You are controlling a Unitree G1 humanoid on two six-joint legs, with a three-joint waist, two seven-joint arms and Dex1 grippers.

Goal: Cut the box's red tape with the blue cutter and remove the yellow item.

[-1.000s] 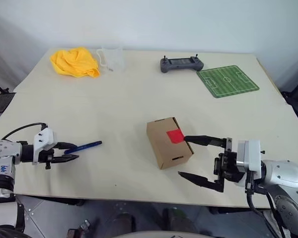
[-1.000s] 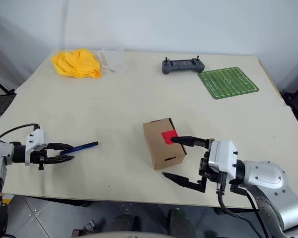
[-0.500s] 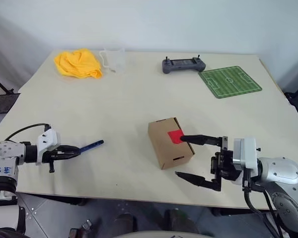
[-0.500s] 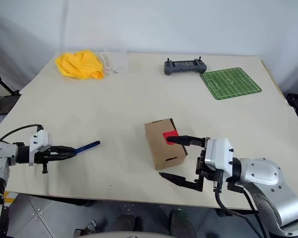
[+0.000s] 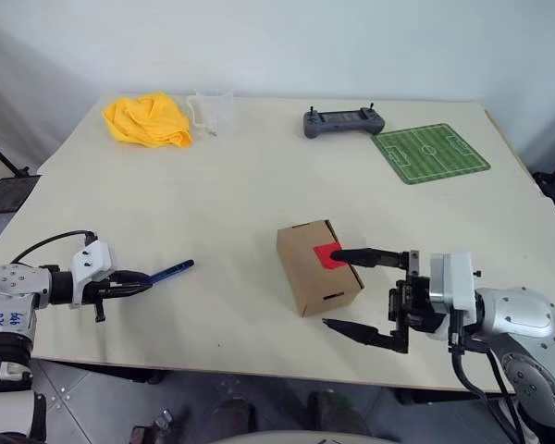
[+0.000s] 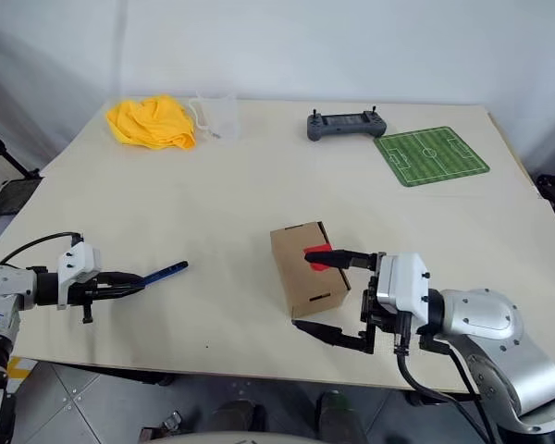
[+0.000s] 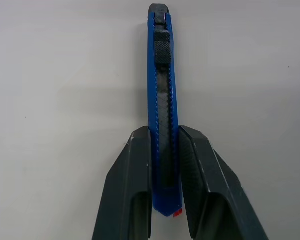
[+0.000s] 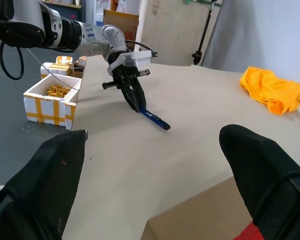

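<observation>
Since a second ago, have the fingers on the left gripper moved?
Yes. The left gripper has closed: its fingers, spread apart a second ago, now pinch the blue cutter, which lies on the table as before.

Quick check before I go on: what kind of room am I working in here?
Most likely a robot lab or workshop, not a home. A bare tabletop stands against a plain wall, a handheld controller lies on it, and the right wrist view shows a stand and a foam box of small parts on the floor.

Silver arms, black fingers (image 5: 365, 256), black cables
</observation>
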